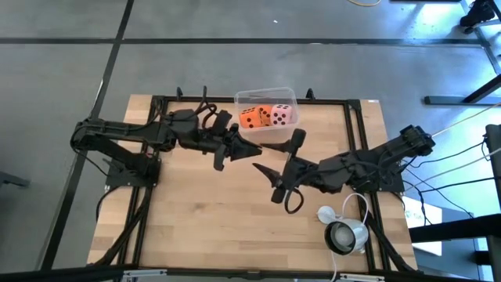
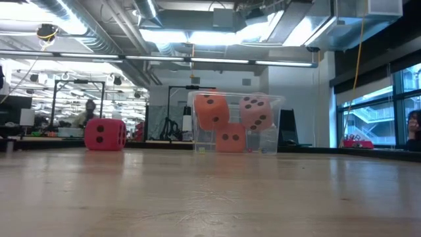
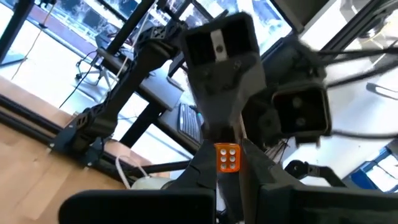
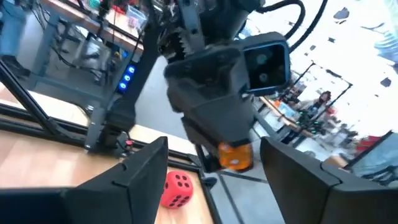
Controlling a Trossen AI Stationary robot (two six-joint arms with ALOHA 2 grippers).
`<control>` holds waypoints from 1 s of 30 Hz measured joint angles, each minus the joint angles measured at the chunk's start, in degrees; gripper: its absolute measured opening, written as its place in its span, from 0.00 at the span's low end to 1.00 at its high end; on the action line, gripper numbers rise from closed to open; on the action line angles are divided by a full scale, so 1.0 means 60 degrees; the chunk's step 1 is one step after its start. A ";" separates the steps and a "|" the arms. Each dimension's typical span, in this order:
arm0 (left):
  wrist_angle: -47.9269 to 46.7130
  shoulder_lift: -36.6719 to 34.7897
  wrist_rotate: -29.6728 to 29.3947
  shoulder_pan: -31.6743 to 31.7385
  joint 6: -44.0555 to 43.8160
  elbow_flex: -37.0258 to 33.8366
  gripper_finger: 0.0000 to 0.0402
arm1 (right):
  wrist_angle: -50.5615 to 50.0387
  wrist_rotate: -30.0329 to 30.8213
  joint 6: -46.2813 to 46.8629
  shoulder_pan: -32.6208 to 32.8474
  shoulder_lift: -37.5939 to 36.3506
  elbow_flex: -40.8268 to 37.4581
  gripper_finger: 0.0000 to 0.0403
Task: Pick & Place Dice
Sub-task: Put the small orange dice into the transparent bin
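**Left pincer gripping an orange die above the surface**

The left pincer (image 1: 237, 150) is hovering over the middle of the pale wooden surface (image 1: 203, 227), its fingers clamping a small orange foam die with white pips (image 3: 227, 157). In the right wrist view that die is sitting at the very tip of the left arm's fingers, raised off the wood.

The right pincer (image 1: 280, 157) is facing it from just beside, with its two dark fingers spread wide apart and gripping nothing.

Near the far edge of the surface, a clear rectangular plastic container (image 1: 288, 94) is holding three more dice. Two orange dice (image 2: 212, 110) are stacked one above the other, and a pale pink die (image 2: 256, 112) is resting against the upper one.

A red foam die with dark pips (image 2: 105, 134) is sitting on the bare wood, apart from the container and outside it. In the overhead view it is lying out of sight.

A white lamp-like device with a cable (image 1: 344, 233) is lying near the right arm's base.
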 joint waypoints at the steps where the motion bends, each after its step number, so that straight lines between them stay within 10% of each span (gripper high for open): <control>1: 0.0082 0.0000 -0.0004 0.0000 -0.0019 0.0000 0.02 | 0.0086 0.0067 -0.0132 0.0000 0.0059 0.0000 0.62; 30: 0.0257 0.0004 0.0018 -0.0004 -0.0035 0.0000 0.02 | 0.1324 0.1041 -0.1891 0.0171 0.0323 0.0000 0.25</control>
